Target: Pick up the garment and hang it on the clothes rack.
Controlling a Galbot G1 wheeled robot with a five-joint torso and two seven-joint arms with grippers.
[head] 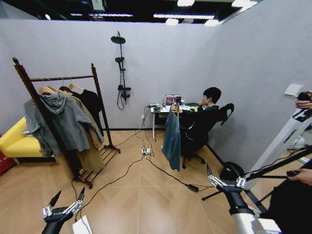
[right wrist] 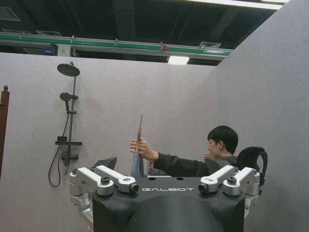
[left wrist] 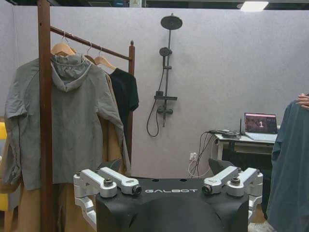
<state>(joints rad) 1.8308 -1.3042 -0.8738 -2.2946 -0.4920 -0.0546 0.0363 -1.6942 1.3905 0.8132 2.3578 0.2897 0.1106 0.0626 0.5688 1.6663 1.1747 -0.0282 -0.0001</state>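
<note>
The left gripper (head: 67, 201) sat at the lower left of the head view with its fingers spread and nothing between them. The right gripper (head: 223, 180), at the lower right, was spread wide too and likewise empty. Both were well apart from the garment (head: 172, 141), which hung near the middle of the frame, held up by the outstretched hand (head: 172, 109) of a seated person beside a desk (head: 158, 111). The clothes rack (head: 62, 124) stood at the left, already carrying a grey hoodie (head: 61, 122) and a black top (head: 91, 101) on its bar. Cables (head: 146, 163) trailed across the floor between the robot and the garment, so I judged that driving forward could snag a wheel. Closing on loose cloth rather than the hanger might let it slip, and the crowded bar left little room.
</note>
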